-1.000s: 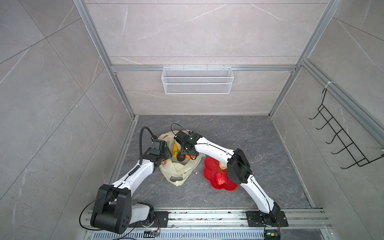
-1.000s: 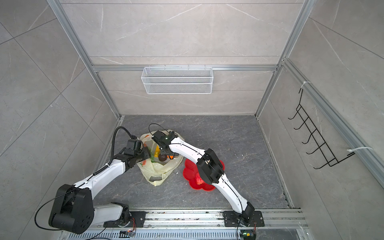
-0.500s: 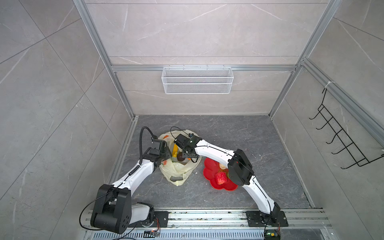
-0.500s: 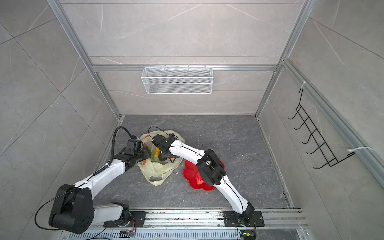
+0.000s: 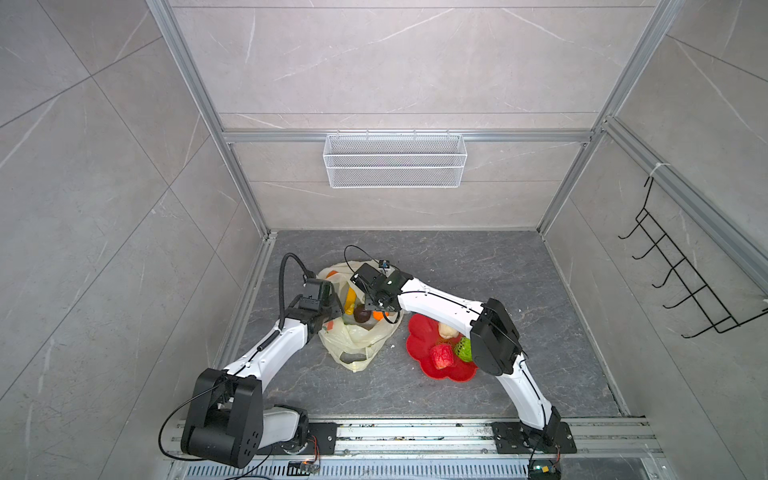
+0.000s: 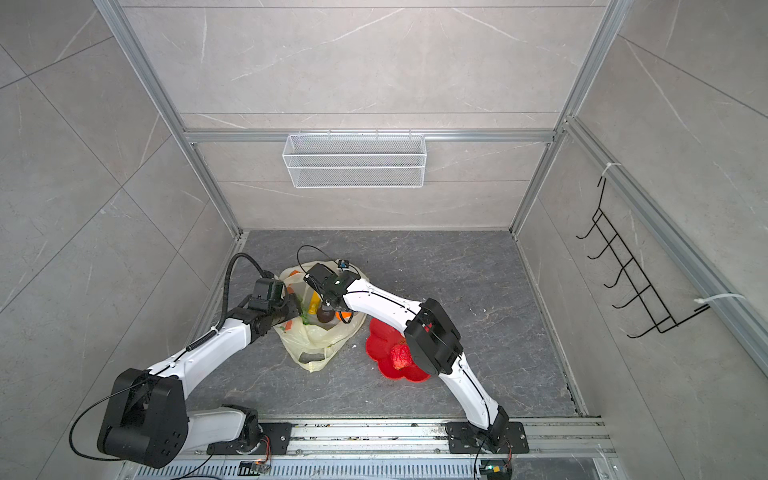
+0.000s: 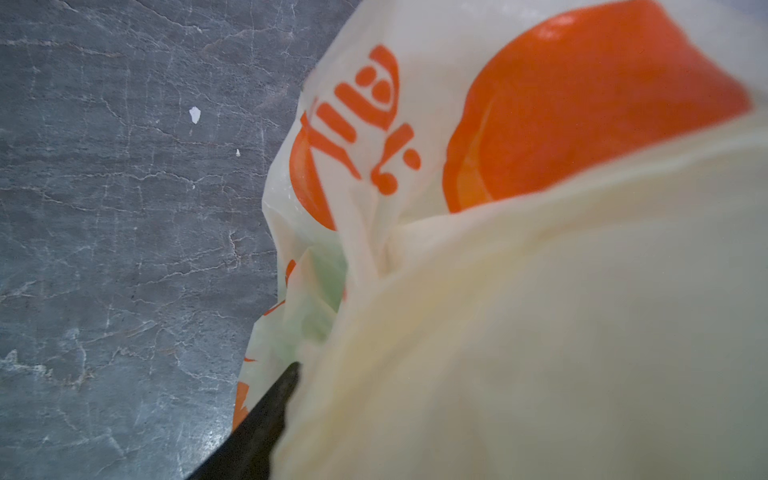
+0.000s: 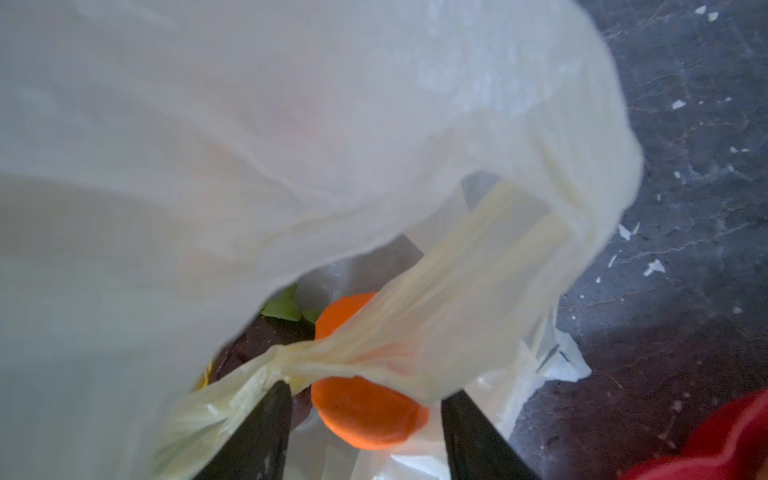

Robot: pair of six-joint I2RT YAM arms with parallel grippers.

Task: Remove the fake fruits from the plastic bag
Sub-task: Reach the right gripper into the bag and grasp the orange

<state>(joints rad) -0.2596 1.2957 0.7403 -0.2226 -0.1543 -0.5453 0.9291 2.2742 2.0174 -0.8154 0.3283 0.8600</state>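
Right wrist view looks into the mouth of the thin translucent pale-yellow plastic bag (image 8: 249, 145): a glossy round orange fruit (image 8: 361, 419) lies low in the frame beside a dark brown fruit (image 8: 257, 340), which both top views give only as specks of colour. The right gripper (image 8: 368, 388) stands about half open, its two dark fingers (image 8: 257, 432) apart with the orange fruit seen between them, not closed on it; a twisted bag handle (image 8: 415, 324) lies across one fingertip. Left wrist view shows the bag's outside, orange printed marks (image 7: 374, 120) beside grey marbled floor (image 7: 124, 208), and one dark finger (image 7: 266, 424) against the film; the other is hidden, so I cannot tell how wide the left gripper (image 5: 335, 308) stands or whether it grips. In both top views the bag sits left of centre on the floor, a yellow banana (image 5: 350, 299) inside it, and a red flower-shaped dish (image 5: 419, 332) just right of it carries a red bumpy fruit (image 5: 441, 356), a green bumpy fruit (image 5: 463, 348) and a cream fruit (image 5: 446, 330).
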